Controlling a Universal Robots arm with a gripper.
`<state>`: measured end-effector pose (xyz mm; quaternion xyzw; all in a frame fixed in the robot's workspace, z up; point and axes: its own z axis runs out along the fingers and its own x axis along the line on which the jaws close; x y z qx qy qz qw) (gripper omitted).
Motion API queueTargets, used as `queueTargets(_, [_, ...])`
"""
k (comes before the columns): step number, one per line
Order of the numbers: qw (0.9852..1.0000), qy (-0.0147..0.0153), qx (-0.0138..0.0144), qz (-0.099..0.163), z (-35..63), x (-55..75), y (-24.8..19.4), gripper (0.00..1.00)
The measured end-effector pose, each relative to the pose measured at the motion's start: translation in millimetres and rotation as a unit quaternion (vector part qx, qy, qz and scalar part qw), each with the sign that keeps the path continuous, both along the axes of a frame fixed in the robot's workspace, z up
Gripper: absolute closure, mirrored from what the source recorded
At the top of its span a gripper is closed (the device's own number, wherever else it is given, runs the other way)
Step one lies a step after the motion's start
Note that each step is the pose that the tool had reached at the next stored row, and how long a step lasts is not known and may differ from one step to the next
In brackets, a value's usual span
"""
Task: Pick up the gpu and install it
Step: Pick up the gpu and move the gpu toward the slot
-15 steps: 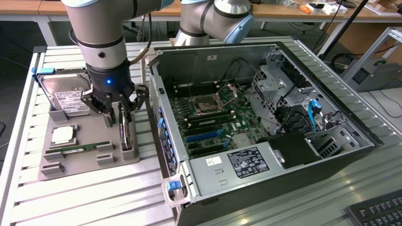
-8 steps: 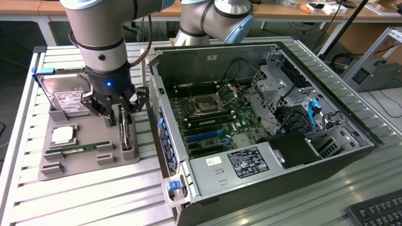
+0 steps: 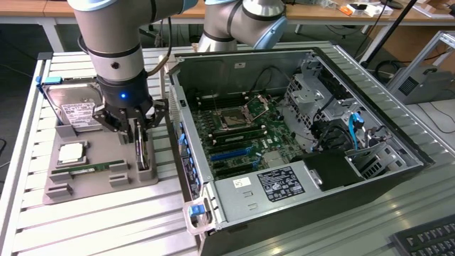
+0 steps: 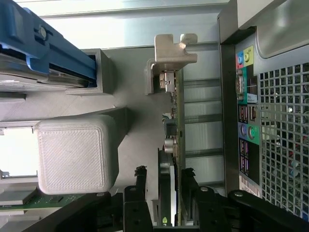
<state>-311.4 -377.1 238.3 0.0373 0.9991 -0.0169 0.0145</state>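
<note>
The jaws stand apart, straddling the gpu (image 4: pixel 175 125), which stands on edge in a slot of the grey tray (image 3: pixel 92 185) on the desk (image 3: pixel 106 229). A gap shows between the card and one finger (image 4: pixel 140 186). The card's silver bracket (image 4: pixel 171 58) is at the end away from the jaws. The open case (image 3: pixel 299 133) lies just beside the jaws, the hard drive (image 3: pixel 74 106) on their other side.

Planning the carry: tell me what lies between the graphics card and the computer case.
A bare strip of slatted table, seen in the wrist view between the graphics card and the computer case.
</note>
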Motion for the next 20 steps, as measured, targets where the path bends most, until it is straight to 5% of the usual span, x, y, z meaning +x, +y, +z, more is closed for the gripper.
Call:
queueTargets(1, [1.0000,0.0000,0.0000,0.000,0.0,0.0,0.0,0.58])
queueTargets(3, [1.0000,0.0001,0.0000,0.000,0.0,0.0,0.0,0.73])
queueTargets(20, [1.0000,-0.0002,0.0001,0.000,0.2,0.0,0.0,0.73])
